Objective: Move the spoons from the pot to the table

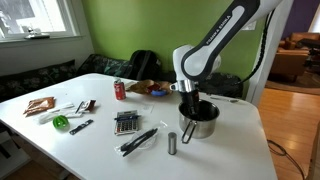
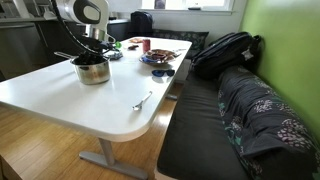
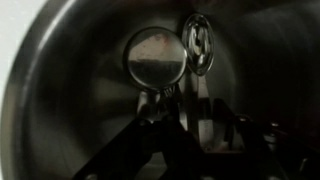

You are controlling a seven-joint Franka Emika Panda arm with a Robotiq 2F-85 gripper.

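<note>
One spoon (image 2: pixel 142 101) lies on the table (image 2: pixel 60 100) at four o'clock from the pot (image 2: pixel 92 72), so I hang the gripper (image 3: pixel 178 120) down at a slight tilt inside it to reach the spoons (image 3: pixel 155 55) at twelve in my wrist view, jaws too shadowed to call.
</note>
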